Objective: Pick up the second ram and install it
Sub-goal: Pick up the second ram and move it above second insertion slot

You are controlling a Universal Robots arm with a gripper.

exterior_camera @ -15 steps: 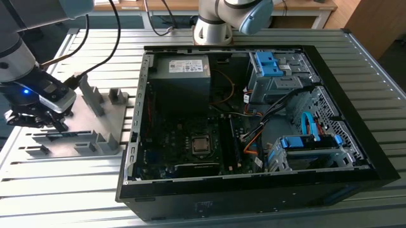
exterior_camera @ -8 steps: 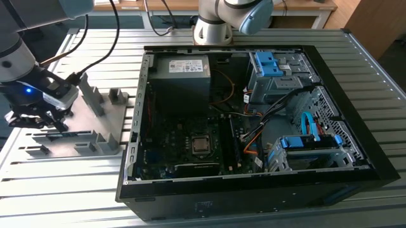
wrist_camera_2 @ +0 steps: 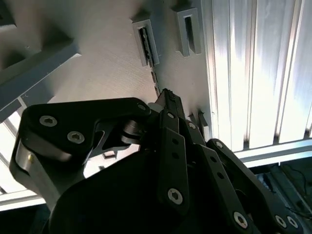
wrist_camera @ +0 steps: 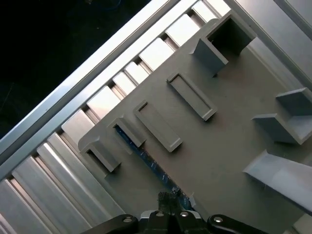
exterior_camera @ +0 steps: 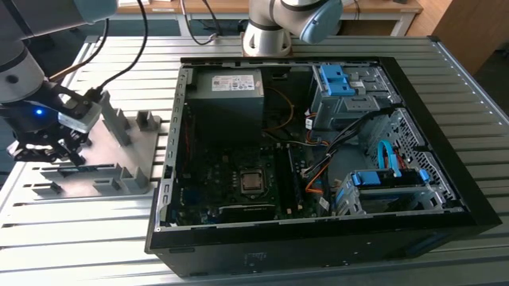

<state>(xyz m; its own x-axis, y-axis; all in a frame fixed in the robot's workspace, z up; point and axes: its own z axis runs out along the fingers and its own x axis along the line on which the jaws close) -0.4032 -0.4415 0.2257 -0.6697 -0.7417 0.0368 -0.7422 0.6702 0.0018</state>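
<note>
Gripper [exterior_camera: 46, 156]: hangs low over plate [exterior_camera: 99, 158] on bench [exterior_camera: 80, 238], at exterior view's left, well apart from case [exterior_camera: 318, 253]. Jaws: fully shut, close by ram [wrist_camera: 146, 158], holding nothing. Ram: stands on edge in plate's slotted blocks [wrist_camera: 127, 136], blue-green board running from blocks straight towards jaws in first wrist view. Not lifted clear, as far as can be judged.

Likely trouble, judged from this:

May grip off-centre along ram's length; cannot tell for sure. If so, may tip ram on lifting and wedge far end in blocks.

Could drag plate along with jammed ram, if plate not fixed to bench; cannot tell whether fixed.

If it grips only thin top edge, may slip, or let ram swing at slightest bump.

Will it pinch on chips or label rather than bare board? Cannot tell. Would risk damage under hard squeeze.

Tilt in grip: would bring ram skewed to its slot in case, catching on latch or bending contacts.

Crowded interior too: cables [exterior_camera: 350, 134] and case wall close around board, so could snag tilted or swinging ram on way in.
</note>
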